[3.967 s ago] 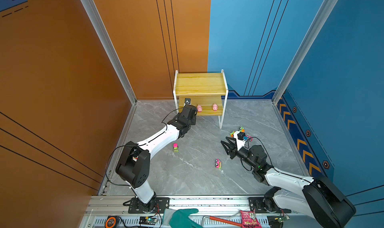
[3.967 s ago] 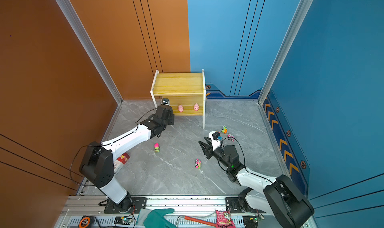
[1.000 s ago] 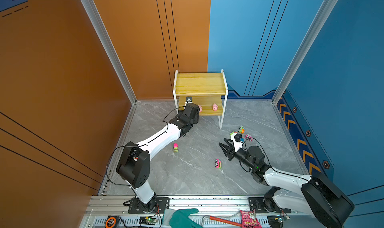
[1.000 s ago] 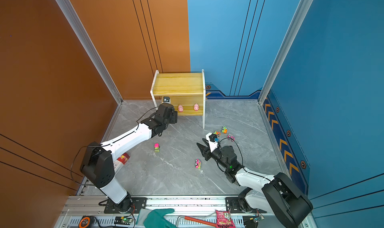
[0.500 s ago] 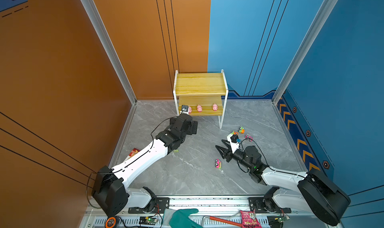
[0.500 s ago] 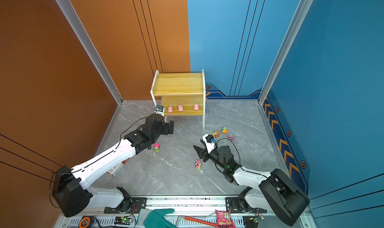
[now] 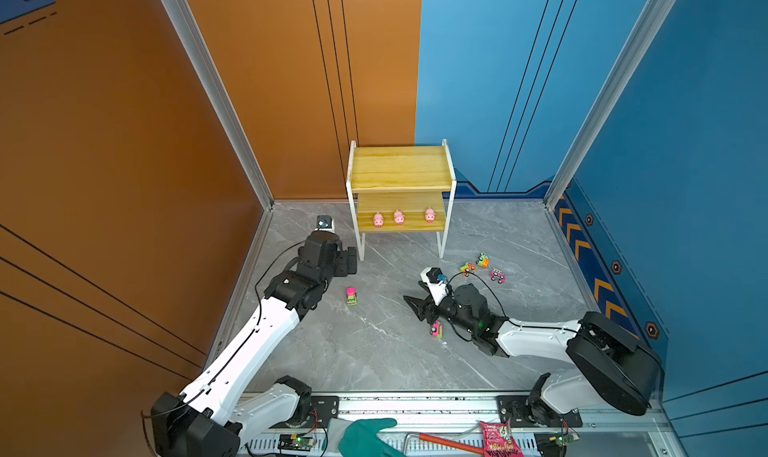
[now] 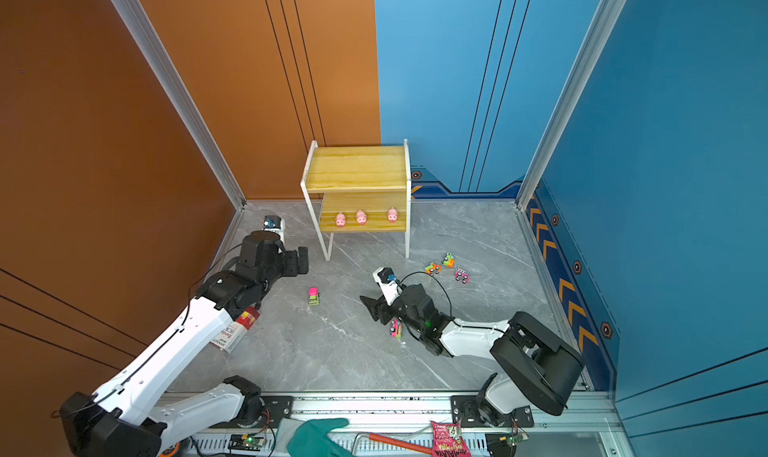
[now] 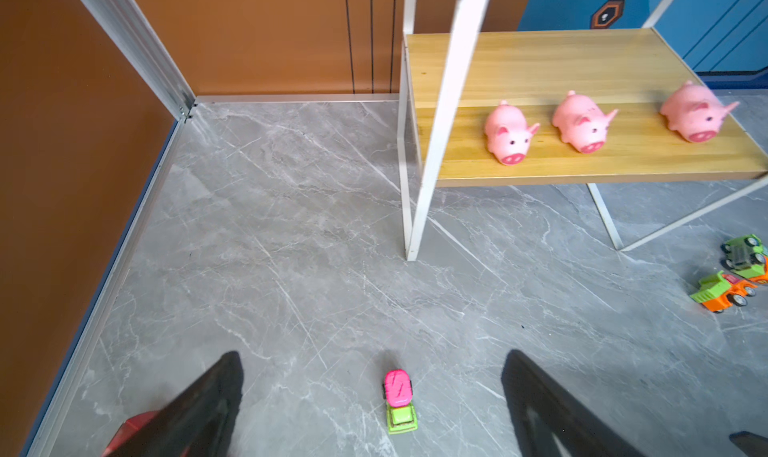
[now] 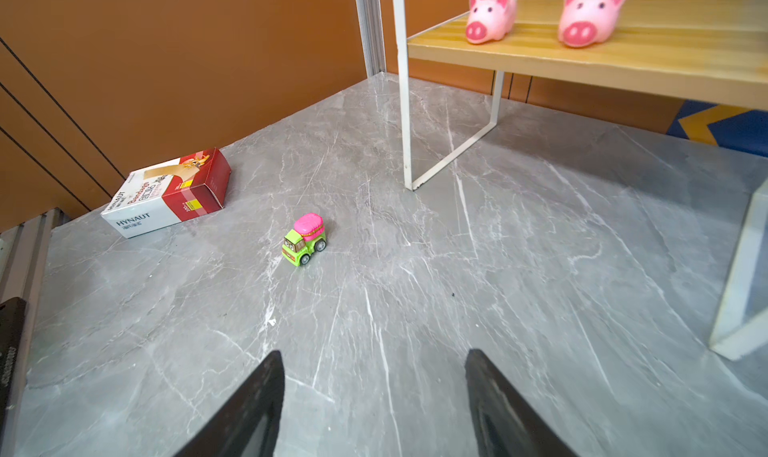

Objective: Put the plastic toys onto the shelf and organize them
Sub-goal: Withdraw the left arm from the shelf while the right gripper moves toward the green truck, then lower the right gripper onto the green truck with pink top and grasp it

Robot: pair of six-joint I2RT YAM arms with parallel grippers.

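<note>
Grey marble-look floor (image 7: 374, 359), walled in orange on the left and blue on the right.

Stretched long and low from the front rail, left arm (image 7: 253, 342): white links running diagonally toward the front left leg of the shelf (image 7: 401, 168), black wrist bent level above the floor. Folded much tighter, right arm (image 7: 536, 338): elbow back by the rail, forearm lying close to the floor and pointing leftward to mid-floor.

Standing against the back wall, that shelf: two yellowish wood-grain boards in a thin white frame. On its lower board, in a row near the front edge with snouts outward, three pink pigs (image 7: 399, 217), two close together at the left and the third a little apart at the right.

Flat by the orange wall, partly under the left arm in a top view, red-and-white box (image 8: 235, 330).

Spread wide and holding nothing, left gripper (image 9: 372, 355), near the shelf's front left leg. On the floor close by, untouched, pink-and-green truck (image 9: 399, 401).

Parted less widely, with nothing between its fingers, right gripper (image 10: 372, 352), tips low over bare floor. Just beside its wrist, not gripped, pink-and-yellow truck (image 7: 436, 329).

Near the shelf's front right leg, in a loose cluster on the floor, three more trucks (image 7: 482, 261).
</note>
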